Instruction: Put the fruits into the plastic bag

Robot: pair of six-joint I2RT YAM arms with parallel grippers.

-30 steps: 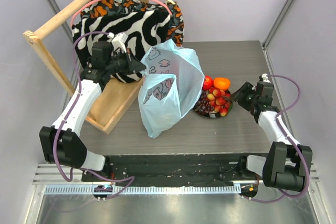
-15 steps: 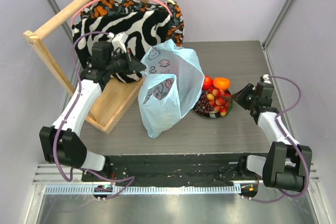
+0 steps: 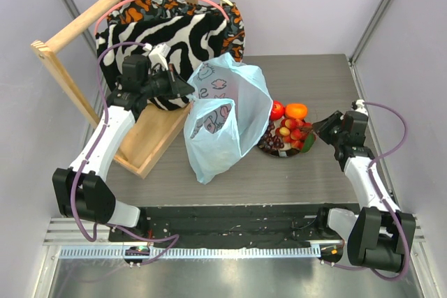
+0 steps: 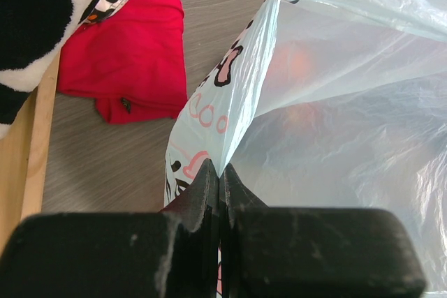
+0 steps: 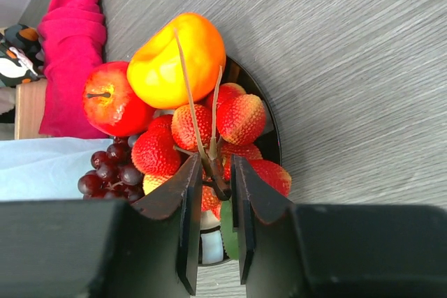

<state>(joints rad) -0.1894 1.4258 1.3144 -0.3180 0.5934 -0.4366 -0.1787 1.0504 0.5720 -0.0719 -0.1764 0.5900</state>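
- Fruits (image 3: 285,130) are lying heaped on one dark plate (image 3: 271,149), just right of the one plastic bag (image 3: 227,120), which is standing open on the surface (image 3: 314,75). One zebra fabric (image 3: 174,33) is hanging over a wooden rack (image 3: 70,29) behind.
- Seen from the left wrist, the left hand (image 4: 218,172) is pressing its fingers fully together on the bag's rim. One red cloth (image 4: 133,54) is lying beyond.
- Seen from the right wrist, four fruits are showing: one apple (image 5: 112,106), one orange-yellow fruit (image 5: 178,61), one bunch of red balls (image 5: 209,134) and one grape cluster (image 5: 112,172). The right hand (image 5: 214,186) is holding its fingers narrowly apart, gripping the bunch's stem (image 5: 198,127). The bag is crowding the plate's grape side.
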